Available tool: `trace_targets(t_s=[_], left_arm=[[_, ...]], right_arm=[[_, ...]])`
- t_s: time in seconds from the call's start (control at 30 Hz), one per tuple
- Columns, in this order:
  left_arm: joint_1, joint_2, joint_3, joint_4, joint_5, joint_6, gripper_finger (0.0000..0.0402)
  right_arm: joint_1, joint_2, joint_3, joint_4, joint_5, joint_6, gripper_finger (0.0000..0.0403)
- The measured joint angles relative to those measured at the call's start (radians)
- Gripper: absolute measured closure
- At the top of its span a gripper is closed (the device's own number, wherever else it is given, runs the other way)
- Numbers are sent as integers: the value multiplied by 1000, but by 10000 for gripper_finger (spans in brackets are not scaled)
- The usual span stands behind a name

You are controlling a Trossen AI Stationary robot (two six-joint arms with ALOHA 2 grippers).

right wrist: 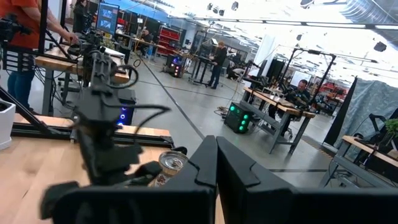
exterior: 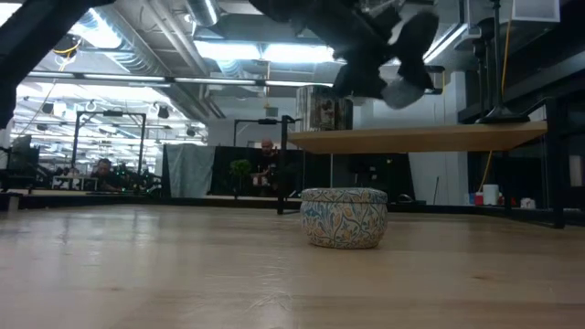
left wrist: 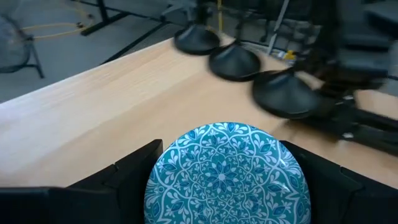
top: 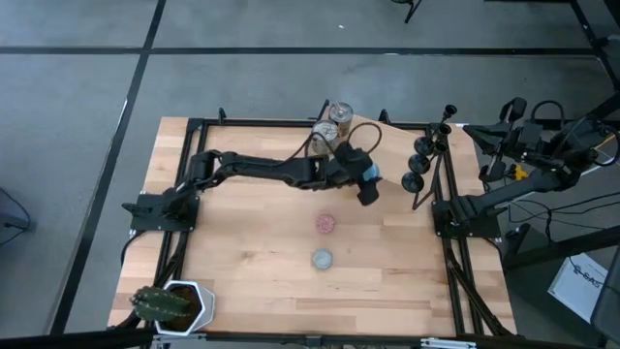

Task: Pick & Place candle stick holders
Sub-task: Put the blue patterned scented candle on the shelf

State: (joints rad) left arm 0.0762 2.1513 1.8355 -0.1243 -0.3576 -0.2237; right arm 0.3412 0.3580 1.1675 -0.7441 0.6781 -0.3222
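Three black candle stick holders (top: 423, 147) stand upright on their round bases in a row by the table's far right edge. Their bases (left wrist: 235, 62) show ahead in the left wrist view. My left gripper (top: 369, 184) hangs over the table's middle, left of the holders, shut on a blue patterned round tin (left wrist: 227, 171). In the low view it (exterior: 395, 64) is well above the tabletop. My right gripper (right wrist: 216, 165) waits beyond the table's right edge, its fingers shut on nothing. My left gripper holds the blue tin by two opposite sides of its round wall (left wrist: 157, 180), one finger on each side. The fingers (left wrist: 127, 171) come from the table's left, slanting a little downward. The tin is lifted clear of the table with its patterned lid facing back toward the gripper's wrist.
Two shiny cans (top: 335, 120) stand at the far edge behind the left gripper. A pink disc (top: 325, 223) and a grey disc (top: 322, 259) lie toward the near side. A potted plant (top: 174, 305) sits at the near left corner. Black frame rails (top: 441, 223) border the table.
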Motion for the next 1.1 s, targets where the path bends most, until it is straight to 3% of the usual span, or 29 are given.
trace_targets(t_s=[0.23, 0.5, 0.8, 1.1], left_arm=[[46, 20, 0, 8, -1, 2, 113], [75, 21, 0, 26, 7, 12, 66], [83, 21, 0, 35, 10, 48, 66], [28, 21, 0, 155, 14, 141, 74]], right_arm=[[0, 0, 0, 0, 0, 0, 398], [0, 0, 0, 0, 0, 0, 398], [0, 0, 0, 0, 0, 0, 398], [0, 0, 0, 0, 0, 0, 398]])
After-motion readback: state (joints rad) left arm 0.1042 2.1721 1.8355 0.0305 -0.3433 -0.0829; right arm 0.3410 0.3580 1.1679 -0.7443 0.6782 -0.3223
